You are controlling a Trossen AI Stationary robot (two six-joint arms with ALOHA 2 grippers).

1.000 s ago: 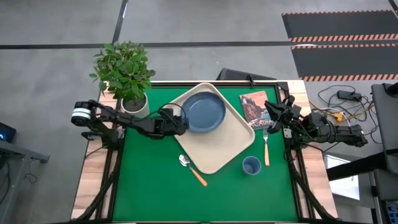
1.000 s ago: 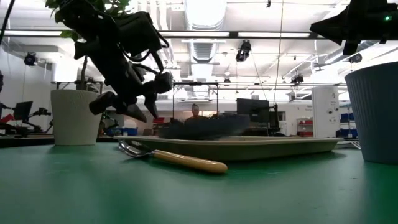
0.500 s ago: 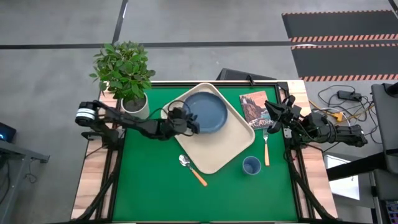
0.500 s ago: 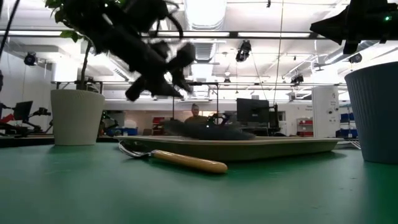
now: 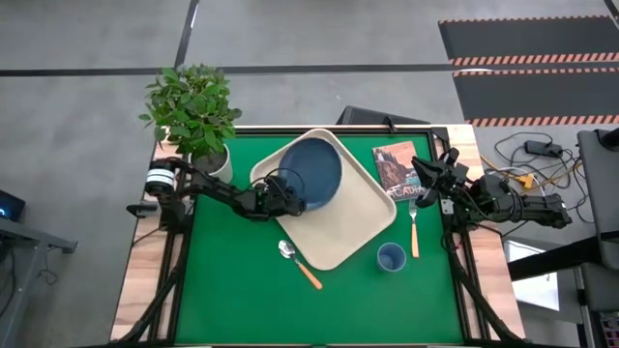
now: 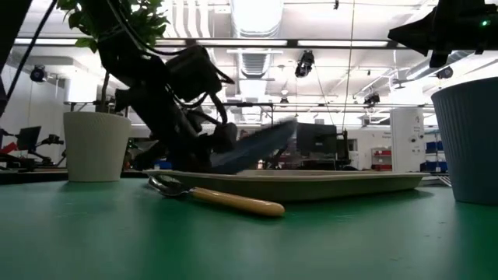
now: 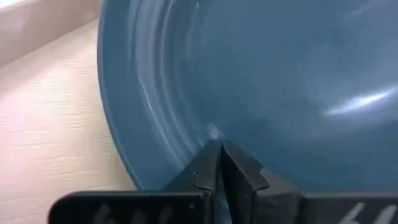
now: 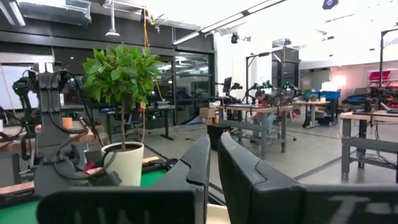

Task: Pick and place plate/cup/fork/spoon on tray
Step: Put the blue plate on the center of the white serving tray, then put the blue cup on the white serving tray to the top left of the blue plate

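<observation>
The blue plate (image 5: 314,169) sits tilted on the cream tray (image 5: 353,217), one edge on the tray and the opposite edge raised. My left gripper (image 5: 290,198) is shut, its tips on the plate's side nearest the table's left edge. The spoon (image 5: 298,263) lies on the green mat by the tray's near corner. The cup (image 5: 391,257) stands upright on the mat at the near right. The fork (image 5: 414,230) lies flat beside it. My right gripper (image 5: 426,179) waits shut above the table's right edge. My left gripper presses its shut fingertips (image 7: 221,152) onto the plate's inner slope, just inside the rim (image 7: 208,127). The fingers slant down from the table's left. The plate is tilted: its pressed edge (image 6: 222,162) rests on the tray and the opposite edge (image 6: 289,124) stands raised.
A potted plant in a white pot (image 5: 198,116) stands at the far left corner, close behind my left arm. A brown-covered book (image 5: 395,166) lies at the far right, beside the tray. Bare green mat (image 5: 242,300) stretches along the near side.
My left gripper has gone down and toward the plate, and has shut its fingers. The plate, which lay flat on the tray, has tipped: the edge by the gripper has stayed on the tray and the opposite edge has risen.
</observation>
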